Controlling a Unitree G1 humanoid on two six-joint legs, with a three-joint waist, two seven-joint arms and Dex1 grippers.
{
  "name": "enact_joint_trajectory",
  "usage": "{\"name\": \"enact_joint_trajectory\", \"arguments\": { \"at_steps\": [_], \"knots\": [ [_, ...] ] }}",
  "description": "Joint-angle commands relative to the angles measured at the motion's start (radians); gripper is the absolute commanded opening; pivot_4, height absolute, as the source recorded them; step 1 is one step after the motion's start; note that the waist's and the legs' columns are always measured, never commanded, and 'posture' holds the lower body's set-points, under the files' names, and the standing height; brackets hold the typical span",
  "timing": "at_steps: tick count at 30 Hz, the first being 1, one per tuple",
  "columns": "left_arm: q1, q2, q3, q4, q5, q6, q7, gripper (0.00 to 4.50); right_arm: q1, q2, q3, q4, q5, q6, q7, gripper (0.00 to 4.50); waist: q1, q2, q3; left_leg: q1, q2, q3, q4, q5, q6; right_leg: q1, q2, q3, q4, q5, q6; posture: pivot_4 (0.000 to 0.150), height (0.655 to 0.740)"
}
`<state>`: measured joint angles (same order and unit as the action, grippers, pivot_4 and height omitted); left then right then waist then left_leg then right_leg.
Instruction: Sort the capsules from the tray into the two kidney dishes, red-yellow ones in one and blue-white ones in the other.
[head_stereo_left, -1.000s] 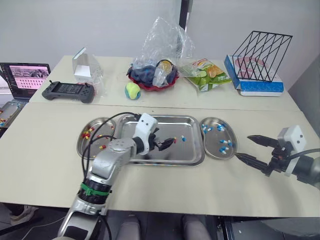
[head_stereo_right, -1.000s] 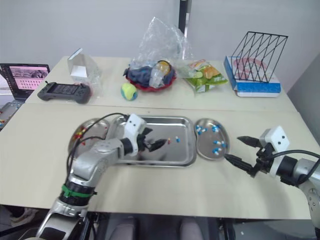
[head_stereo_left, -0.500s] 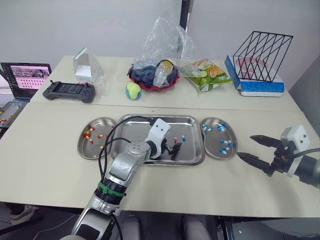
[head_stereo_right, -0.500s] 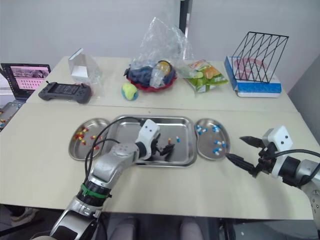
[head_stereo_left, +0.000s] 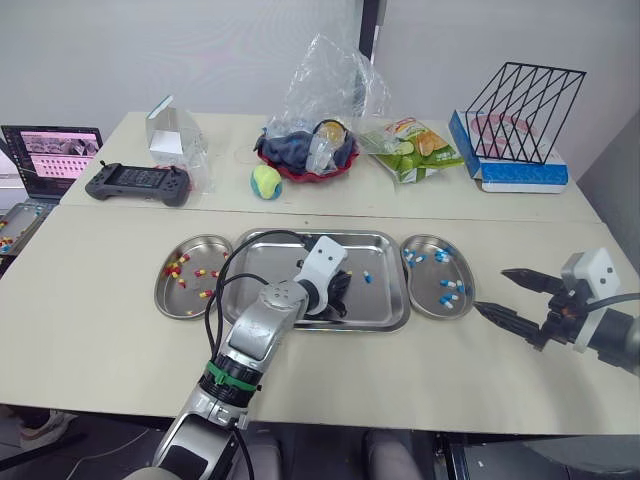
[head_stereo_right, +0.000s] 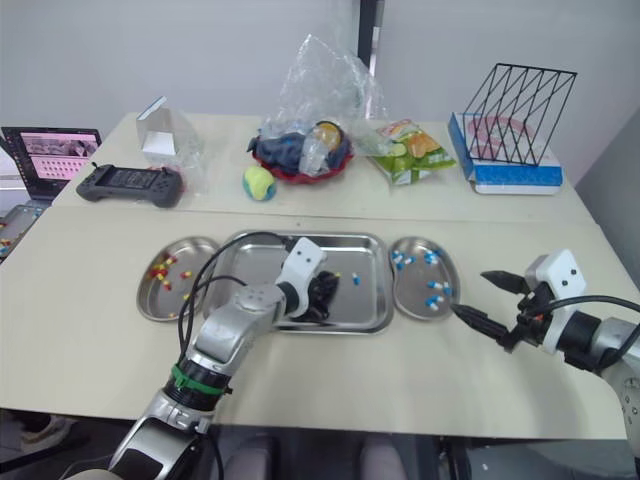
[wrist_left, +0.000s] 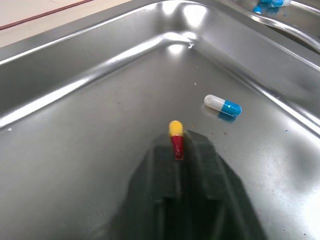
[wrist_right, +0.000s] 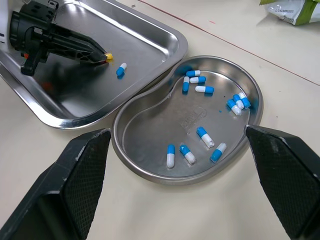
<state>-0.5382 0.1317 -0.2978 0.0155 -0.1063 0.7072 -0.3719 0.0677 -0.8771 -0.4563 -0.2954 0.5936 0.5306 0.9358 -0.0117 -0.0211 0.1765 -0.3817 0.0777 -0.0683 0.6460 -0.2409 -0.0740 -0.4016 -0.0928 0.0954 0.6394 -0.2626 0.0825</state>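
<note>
**Eye views.** A steel tray (head_stereo_left: 262, 256) lies at the centre of the frame on a beige table (head_stereo_left: 90, 330), with a kidney dish on either side.
- The left dish (head_stereo_left: 163, 292), just beside the tray's left edge, holds red-yellow capsules (head_stereo_left: 180, 270).
- The right dish (head_stereo_left: 428, 300), just beside the tray's right edge, holds blue-white capsules (head_stereo_left: 449, 287).
- The left gripper (head_stereo_left: 338, 292) reaches down into the middle of the tray.
- One loose blue-white capsule (head_stereo_left: 367, 277) lies on the tray floor just to the right of the left gripper.
- The right gripper (head_stereo_left: 493, 292) hovers at the right of the frame, beside the right dish, jaws spread wide.
- Across the upper part of the frame stand a controller (head_stereo_left: 137, 183), a ball (head_stereo_left: 265, 181), a plastic bag (head_stereo_left: 325, 80), a snack pack (head_stereo_left: 412, 147) and a wire rack (head_stereo_left: 515, 130).

**Left wrist view.** The left gripper's jaws are clamped on a red-yellow capsule (wrist_left: 176, 140). The red end sits between the fingertips and the yellow end juts out beyond them. The capsule is close over the tray floor; whether it touches cannot be told. The loose blue-white capsule lies near it but apart, towards the tray's rounded corner.

**Right wrist view.** The right gripper's fingers (wrist_right: 82, 165) stand well apart, and the right dish lies below, between them. About ten blue-white capsules are scattered in the dish, most along its far wall and a few nearer the middle. Beside the dish, in the tray, the left gripper shows a yellow tip at its fingertips. The loose blue-white capsule lies just beside that tip.
</note>
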Motion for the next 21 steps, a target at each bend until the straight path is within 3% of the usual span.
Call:
{"name": "enact_joint_trajectory", "arguments": {
  "at_steps": [1, 6, 12, 17, 21],
  "knots": [
    [0.006, 0.005, 0.011, -0.016, 0.003, 0.013, -0.007, 0.02, -0.013, -0.017, -0.015, -0.011, 0.004, 0.002, 0.002, 4.50, 0.000, 0.000, 0.000, 0.000, 0.000, 0.000, 0.000, 0.000, 0.000, 0.000, 0.000, 0.000, 0.000, 0.000, 0.000, 0.150, 0.7380],
    [0.016, 0.005, 0.048, -0.045, -0.044, 0.022, -0.042, 0.02, -0.021, -0.014, -0.004, -0.007, 0.003, 0.002, 0.002, 4.50, -0.001, 0.000, 0.000, 0.000, 0.000, 0.000, 0.000, 0.000, 0.000, 0.000, 0.000, 0.000, 0.000, 0.000, 0.000, 0.150, 0.7380],
    [-0.007, 0.066, 0.261, -0.146, -0.232, -0.040, -0.177, 0.02, -0.048, -0.010, 0.013, 0.001, 0.033, 0.015, 0.024, 4.50, -0.003, 0.000, 0.000, 0.000, 0.000, 0.000, 0.000, 0.000, 0.000, -0.001, 0.000, 0.000, 0.001, 0.000, 0.000, 0.150, 0.7380],
    [-0.018, 0.160, 0.378, -0.167, -0.310, -0.045, -0.230, 0.02, -0.082, -0.010, 0.032, 0.016, 0.040, 0.023, 0.041, 4.50, -0.001, 0.000, 0.000, 0.000, 0.000, -0.001, 0.000, 0.001, -0.001, 0.000, 0.000, 0.000, 0.001, 0.000, 0.000, 0.150, 0.7380],
    [-0.011, 0.300, 0.510, -0.079, -0.317, -0.068, -0.247, 0.02, -0.122, -0.014, 0.065, 0.040, 0.035, 0.029, 0.060, 4.50, -0.007, 0.000, 0.000, 0.000, 0.000, -0.001, 0.000, 0.001, -0.001, -0.001, 0.000, -0.001, 0.001, 0.000, 0.000, 0.150, 0.7380]
  ]
}}
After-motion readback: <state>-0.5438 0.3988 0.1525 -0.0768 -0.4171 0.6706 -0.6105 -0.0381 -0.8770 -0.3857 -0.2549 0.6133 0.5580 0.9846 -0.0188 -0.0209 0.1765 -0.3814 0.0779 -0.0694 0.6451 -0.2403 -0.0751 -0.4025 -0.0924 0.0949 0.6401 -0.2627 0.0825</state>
